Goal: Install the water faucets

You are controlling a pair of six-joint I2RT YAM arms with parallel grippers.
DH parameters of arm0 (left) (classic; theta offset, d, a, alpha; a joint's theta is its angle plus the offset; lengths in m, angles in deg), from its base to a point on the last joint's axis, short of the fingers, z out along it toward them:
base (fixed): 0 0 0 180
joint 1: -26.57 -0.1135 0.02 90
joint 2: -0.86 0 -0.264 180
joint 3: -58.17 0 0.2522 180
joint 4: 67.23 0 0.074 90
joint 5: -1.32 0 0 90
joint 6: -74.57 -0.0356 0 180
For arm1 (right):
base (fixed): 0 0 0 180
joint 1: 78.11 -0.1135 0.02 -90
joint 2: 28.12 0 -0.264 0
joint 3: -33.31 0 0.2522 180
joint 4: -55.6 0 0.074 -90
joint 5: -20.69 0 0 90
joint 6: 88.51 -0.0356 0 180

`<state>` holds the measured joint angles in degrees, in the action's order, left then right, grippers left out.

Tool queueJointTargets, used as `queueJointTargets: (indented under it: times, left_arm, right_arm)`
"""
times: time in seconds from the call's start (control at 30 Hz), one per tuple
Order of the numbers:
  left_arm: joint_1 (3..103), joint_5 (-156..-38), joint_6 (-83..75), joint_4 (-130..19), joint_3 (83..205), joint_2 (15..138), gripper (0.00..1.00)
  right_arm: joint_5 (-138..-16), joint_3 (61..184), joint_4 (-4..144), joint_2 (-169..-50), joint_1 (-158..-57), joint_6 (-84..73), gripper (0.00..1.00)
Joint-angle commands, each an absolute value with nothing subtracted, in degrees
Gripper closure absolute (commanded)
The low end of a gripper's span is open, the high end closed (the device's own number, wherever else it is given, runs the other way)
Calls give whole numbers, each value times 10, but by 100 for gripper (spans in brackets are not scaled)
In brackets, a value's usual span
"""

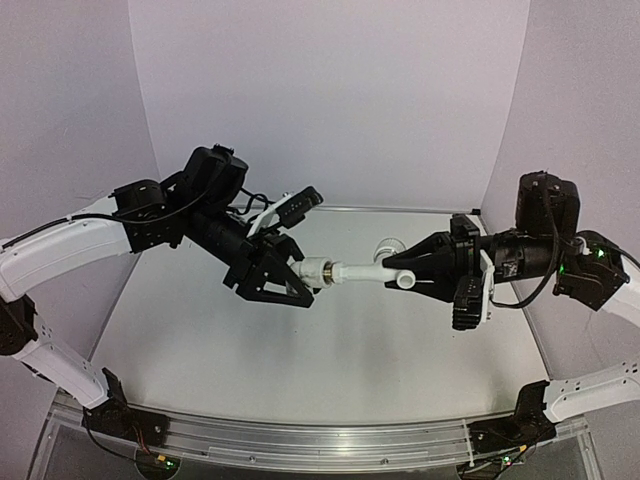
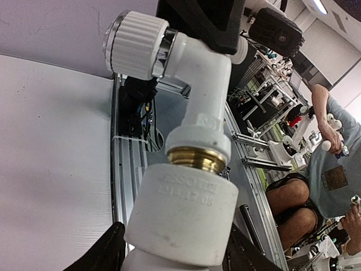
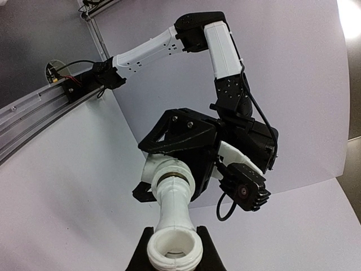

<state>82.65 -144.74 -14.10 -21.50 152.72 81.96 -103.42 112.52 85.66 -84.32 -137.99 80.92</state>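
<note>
The water faucet (image 1: pixel 355 272) hangs in mid-air over the table, held level between both arms. Its brass thread (image 2: pixel 196 158) sits in the short white cylindrical fitting (image 2: pixel 183 212), with a thin brass band still showing. My left gripper (image 1: pixel 300 275) is closing on the fitting (image 1: pixel 313 271), one black finger on each side. My right gripper (image 1: pixel 395 268) is shut on the tap's body near the bent spout. The ribbed knob (image 2: pixel 137 45) sticks out sideways. In the right wrist view the tap (image 3: pixel 175 209) runs away from my right fingers (image 3: pixel 206 251) to the left gripper (image 3: pixel 169 169).
A white table (image 1: pixel 300 370) lies beneath the arms, enclosed by white walls behind and at the sides. An aluminium rail (image 1: pixel 320 440) carrying the arm bases runs along the near edge. In the left wrist view a seated person (image 2: pixel 333 169) and equipment racks stand beyond the rail.
</note>
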Motion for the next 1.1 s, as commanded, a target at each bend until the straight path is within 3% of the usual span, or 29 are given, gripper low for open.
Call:
queueJointTargets:
  times: [0.0, 0.4, 0.7, 0.9, 1.07]
  left_arm:
    - [835, -1479, -153, -251, 1553, 817, 46]
    - [857, -1493, -180, -227, 1566, 837, 51]
    - [867, -1490, -201, -211, 1574, 837, 74]
    - [868, -1452, -220, -219, 1563, 816, 98]
    - [869, -1410, -230, -243, 1545, 790, 100]
  right_arm:
    - [-1057, 1135, 804, -846, -1379, 791, 100]
    - [-1055, 1144, 784, -856, -1379, 759, 100]
    - [-1051, 1145, 784, -858, -1380, 729, 100]
    - [-1036, 1154, 784, -869, -1379, 636, 100]
    - [-1019, 1168, 784, -884, -1379, 532, 100]
